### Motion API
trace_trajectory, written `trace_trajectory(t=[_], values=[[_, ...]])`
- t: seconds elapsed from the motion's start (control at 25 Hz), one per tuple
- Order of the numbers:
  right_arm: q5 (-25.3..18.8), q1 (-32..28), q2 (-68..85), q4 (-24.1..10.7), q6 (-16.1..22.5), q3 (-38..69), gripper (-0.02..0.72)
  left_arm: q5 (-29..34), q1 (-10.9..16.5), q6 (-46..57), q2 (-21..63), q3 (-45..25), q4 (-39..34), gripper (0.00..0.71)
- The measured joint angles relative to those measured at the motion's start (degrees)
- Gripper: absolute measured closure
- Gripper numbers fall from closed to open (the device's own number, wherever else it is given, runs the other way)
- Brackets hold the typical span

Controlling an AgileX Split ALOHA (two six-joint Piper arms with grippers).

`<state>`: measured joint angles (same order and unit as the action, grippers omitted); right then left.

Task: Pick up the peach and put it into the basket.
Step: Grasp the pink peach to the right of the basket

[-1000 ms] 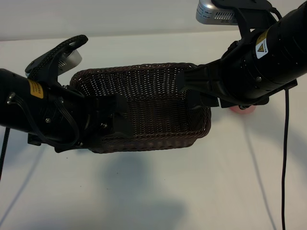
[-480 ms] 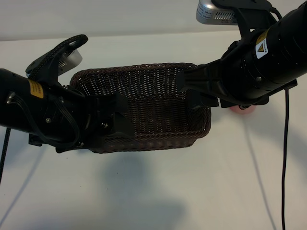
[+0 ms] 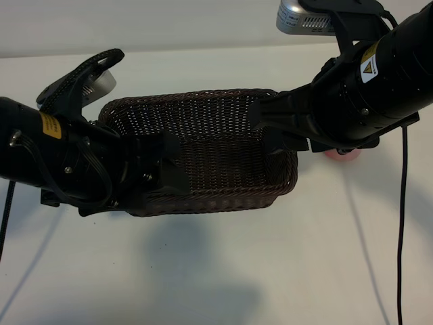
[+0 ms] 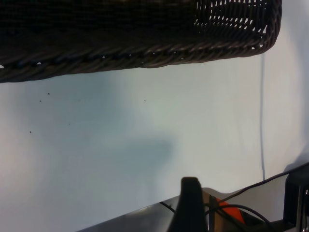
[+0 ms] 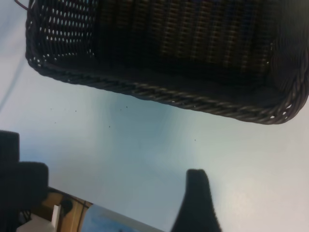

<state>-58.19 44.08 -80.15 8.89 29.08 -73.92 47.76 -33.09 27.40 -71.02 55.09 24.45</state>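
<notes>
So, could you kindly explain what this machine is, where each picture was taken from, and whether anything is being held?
These are two black robot arms mounted apart at a white table, each ending in a claw. The exterior picture looks down on both from outside the rig. The other two come from small cameras on the arms' wrists, looking past the claws at the table.

On the table sits a dark brown woven basket, and nothing shows inside it. The left claw hangs over one end of the basket, the right claw over the other. Both are open and hold nothing.

The peach, a small pink fruit, lies on the table beside the basket, mostly hidden under the right arm, so only a sliver shows. Neither wrist camera sees it. It has not yet been picked up.
</notes>
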Motion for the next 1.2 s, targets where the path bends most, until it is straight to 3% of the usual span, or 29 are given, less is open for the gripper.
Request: trace_trajectory(t=[0.64, 0.92, 1.2], values=[[0.21, 0.00, 0.00, -0.05, 0.00, 0.00, 0.170, 0.00, 0.00, -0.04, 0.00, 0.00, -0.16, 0.144], [3.95, 0.00, 0.00, 0.03, 0.00, 0.00, 0.170, 0.00, 0.00, -0.04, 0.00, 0.00, -0.66, 0.144], [5.02, 0.00, 0.00, 0.21, 0.00, 0.00, 0.170, 0.00, 0.00, -0.04, 0.00, 0.00, -0.84, 0.144]])
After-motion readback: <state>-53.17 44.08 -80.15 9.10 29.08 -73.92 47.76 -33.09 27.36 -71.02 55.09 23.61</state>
